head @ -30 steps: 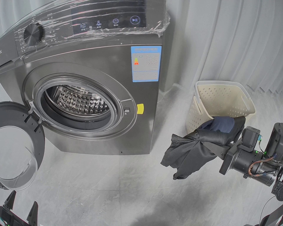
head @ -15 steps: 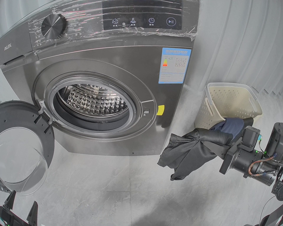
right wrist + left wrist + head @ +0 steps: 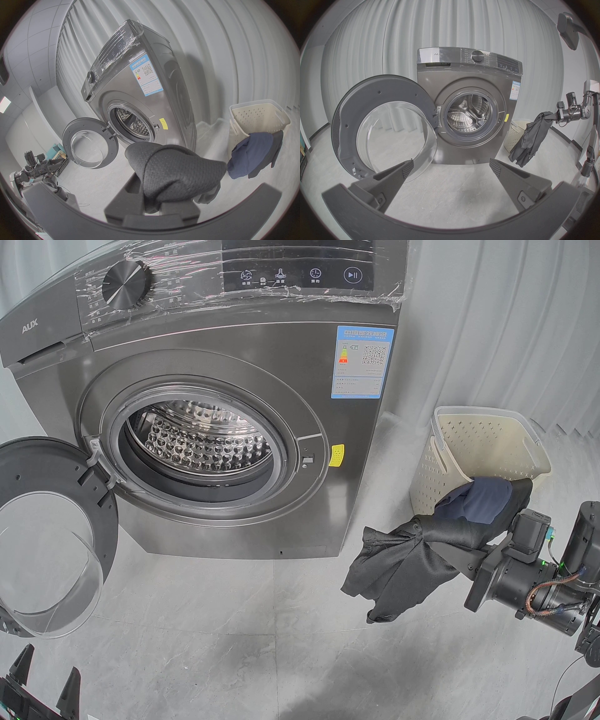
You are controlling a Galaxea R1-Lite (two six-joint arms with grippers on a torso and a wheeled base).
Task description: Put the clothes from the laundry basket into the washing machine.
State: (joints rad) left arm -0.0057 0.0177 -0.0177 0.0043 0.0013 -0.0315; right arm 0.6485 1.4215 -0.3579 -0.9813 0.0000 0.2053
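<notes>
Down low and nearest, the left tool [image 3: 451, 162] sits with its fingers spread, nothing between them. Over on the right, the right tool [image 3: 459, 557] is clamped on a dark grey fabric garment [image 3: 400, 571], which hangs in folds (well clear of the floor). Just behind, a navy blue cloth [image 3: 478, 499] drapes over the rim of the cream perforated plastic laundry basket [image 3: 500, 434]. Beyond, the grey front-loading washing machine [image 3: 250, 352] has its round door [image 3: 44, 540] swung wide, its steel drum [image 3: 200, 446] on show.

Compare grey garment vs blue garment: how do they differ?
The grey garment hangs clear of the floor from the right gripper; blue garment drapes over the laundry basket rim. The grey garment shows a mesh weave; blue garment looks smooth. Both are outside the washing machine.
</notes>
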